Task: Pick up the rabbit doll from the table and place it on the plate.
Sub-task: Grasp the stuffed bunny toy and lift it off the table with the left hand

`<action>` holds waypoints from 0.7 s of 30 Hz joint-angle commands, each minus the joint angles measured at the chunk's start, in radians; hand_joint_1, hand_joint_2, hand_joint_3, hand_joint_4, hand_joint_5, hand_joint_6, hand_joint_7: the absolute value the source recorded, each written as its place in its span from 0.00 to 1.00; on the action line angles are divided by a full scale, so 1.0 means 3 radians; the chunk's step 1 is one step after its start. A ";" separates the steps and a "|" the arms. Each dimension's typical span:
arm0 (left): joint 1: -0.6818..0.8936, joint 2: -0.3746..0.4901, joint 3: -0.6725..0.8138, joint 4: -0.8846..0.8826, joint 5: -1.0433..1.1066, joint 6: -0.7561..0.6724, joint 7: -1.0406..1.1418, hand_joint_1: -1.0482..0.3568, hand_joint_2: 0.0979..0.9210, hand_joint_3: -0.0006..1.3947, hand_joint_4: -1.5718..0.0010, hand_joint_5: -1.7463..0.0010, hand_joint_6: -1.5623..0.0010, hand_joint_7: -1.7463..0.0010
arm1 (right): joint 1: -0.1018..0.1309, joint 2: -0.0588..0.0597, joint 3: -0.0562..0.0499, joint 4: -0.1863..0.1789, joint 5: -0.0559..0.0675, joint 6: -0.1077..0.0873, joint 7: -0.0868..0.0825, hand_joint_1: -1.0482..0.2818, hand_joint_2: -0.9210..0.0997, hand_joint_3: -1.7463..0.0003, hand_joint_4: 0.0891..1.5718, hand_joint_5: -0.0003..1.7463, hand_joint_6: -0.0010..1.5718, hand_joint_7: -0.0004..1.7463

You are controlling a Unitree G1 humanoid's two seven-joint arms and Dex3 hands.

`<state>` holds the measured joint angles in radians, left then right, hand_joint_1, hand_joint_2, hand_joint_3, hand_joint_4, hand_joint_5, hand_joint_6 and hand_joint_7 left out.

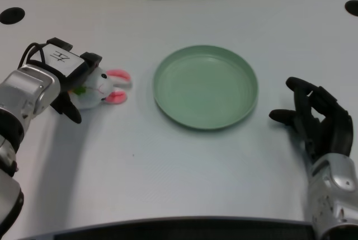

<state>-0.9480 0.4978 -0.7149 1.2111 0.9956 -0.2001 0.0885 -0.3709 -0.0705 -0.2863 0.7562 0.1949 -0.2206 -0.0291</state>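
White table [184,156], rabbit doll [103,87] under left hand [70,78], beside plate [206,86].

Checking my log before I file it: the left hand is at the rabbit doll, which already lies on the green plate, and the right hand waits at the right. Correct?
Not quite. The head view shows the doll on the table, left of the plate, which holds nothing. The rest stands: left hand at the doll, right hand waiting at the right.

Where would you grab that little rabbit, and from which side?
By its round white body, coming from the left and above, as the left hand is placed now. The rabbit lies with its pink ears pointing right toward the plate; thin, floppy-looking ears would probably slip, while the body looks easier to wrap fingers around.
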 commanded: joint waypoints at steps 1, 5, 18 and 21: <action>-0.0050 0.0009 -0.0118 0.0073 0.0082 -0.0040 0.0109 0.05 0.94 0.00 0.98 0.99 0.96 0.99 | 0.0034 0.0013 0.0007 -0.0035 0.0002 0.0018 -0.0004 0.55 0.00 0.86 0.49 0.61 0.50 0.30; -0.0055 -0.0006 -0.0231 0.0143 0.0163 -0.0046 0.0285 0.08 0.92 0.00 0.95 0.97 0.92 0.98 | 0.0029 0.0014 -0.0007 -0.0015 0.0022 0.0014 0.0007 0.55 0.00 0.86 0.48 0.61 0.50 0.30; -0.0150 -0.0163 0.0078 0.0329 -0.0270 0.0121 0.0176 0.14 0.93 0.00 0.89 0.95 0.89 0.98 | 0.0041 0.0006 0.0021 -0.0024 -0.0021 0.0006 -0.0014 0.55 0.00 0.86 0.48 0.62 0.51 0.30; -0.0169 -0.0170 0.0145 0.0352 -0.0369 0.0132 0.0118 0.13 0.93 0.00 0.88 0.95 0.89 0.98 | 0.0052 0.0013 0.0024 -0.0061 -0.0021 0.0040 -0.0039 0.54 0.00 0.86 0.48 0.62 0.50 0.30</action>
<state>-0.9848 0.4472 -0.6850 1.3039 0.8995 -0.1677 0.1395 -0.3695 -0.0713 -0.2819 0.7526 0.1918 -0.2180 -0.0339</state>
